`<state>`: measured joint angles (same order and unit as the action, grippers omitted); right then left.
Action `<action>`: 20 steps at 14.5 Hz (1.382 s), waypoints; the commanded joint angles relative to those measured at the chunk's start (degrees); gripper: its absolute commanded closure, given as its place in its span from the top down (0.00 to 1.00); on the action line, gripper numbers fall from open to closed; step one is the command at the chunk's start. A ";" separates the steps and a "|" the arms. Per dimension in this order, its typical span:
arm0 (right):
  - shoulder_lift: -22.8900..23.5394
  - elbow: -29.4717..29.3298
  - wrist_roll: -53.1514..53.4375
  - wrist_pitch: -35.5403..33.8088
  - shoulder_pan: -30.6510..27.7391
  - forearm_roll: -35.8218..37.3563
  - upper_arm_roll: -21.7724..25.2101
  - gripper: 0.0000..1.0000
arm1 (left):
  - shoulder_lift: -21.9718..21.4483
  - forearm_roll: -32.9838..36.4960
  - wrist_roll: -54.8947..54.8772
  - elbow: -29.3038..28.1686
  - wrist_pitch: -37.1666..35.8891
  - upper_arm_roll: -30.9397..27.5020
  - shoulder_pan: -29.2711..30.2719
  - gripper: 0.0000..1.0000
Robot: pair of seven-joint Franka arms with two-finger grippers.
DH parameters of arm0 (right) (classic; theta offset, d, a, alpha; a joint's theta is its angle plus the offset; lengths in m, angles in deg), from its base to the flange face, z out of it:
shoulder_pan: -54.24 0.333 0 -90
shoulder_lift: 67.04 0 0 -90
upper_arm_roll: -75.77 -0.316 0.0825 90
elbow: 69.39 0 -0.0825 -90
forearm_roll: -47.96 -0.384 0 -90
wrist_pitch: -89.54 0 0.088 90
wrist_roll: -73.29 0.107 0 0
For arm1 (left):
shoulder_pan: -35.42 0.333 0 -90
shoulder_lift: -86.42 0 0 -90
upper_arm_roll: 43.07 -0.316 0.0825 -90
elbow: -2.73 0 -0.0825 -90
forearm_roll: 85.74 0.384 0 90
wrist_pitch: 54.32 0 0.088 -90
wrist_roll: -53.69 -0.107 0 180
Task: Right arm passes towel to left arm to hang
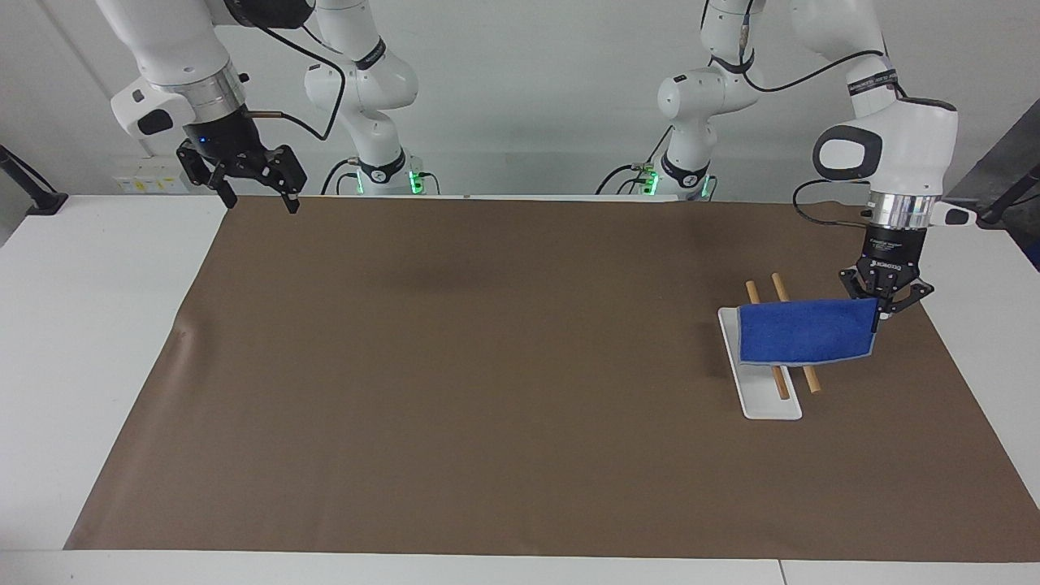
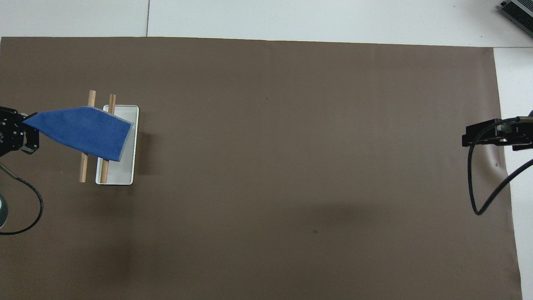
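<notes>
Right now the left pincer [image 1: 876, 325] is clamped on one corner of the towel [image 1: 804, 333], its fingertips closed tight on the cloth. That pincer hangs over the brown mat [image 1: 487, 366] at the left arm's end of the bench [image 1: 97, 341], just beside the rack toward the bench's end. From the held corner the towel spreads out sideways and drapes across the two wooden rods [image 1: 782, 380] of the small rack, which stick out from under the cloth on both its nearer and farther sides. In the overhead view the towel [image 2: 81, 131] runs from the left pincer [image 2: 23, 127] at the picture's edge across both rods [image 2: 83, 168], and its free end hangs over the white tray [image 2: 125, 166] that forms the rack's base. A thin pale edging shows along the towel's lower border.

Meanwhile the right pincer [image 1: 256, 199] is raised with its two fingers spread wide and nothing between them. It waits over the mat's edge at the right arm's end of the bench, well apart from the towel and the rack. In the overhead view only a dark part of the right arm with its looped cable [image 2: 483, 196] shows at the picture's edge.
</notes>
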<state>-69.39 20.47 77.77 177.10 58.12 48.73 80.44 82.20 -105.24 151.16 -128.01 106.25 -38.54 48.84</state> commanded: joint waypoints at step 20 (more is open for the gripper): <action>1.12 1.02 -5.79 -0.37 -0.55 0.37 -0.10 1.00 | -0.88 2.43 -3.23 4.34 -9.21 0.83 4.16 1.00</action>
<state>-66.77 19.69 73.42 176.26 58.15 48.73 80.56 81.92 -104.61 149.89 -125.59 100.77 -38.36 53.12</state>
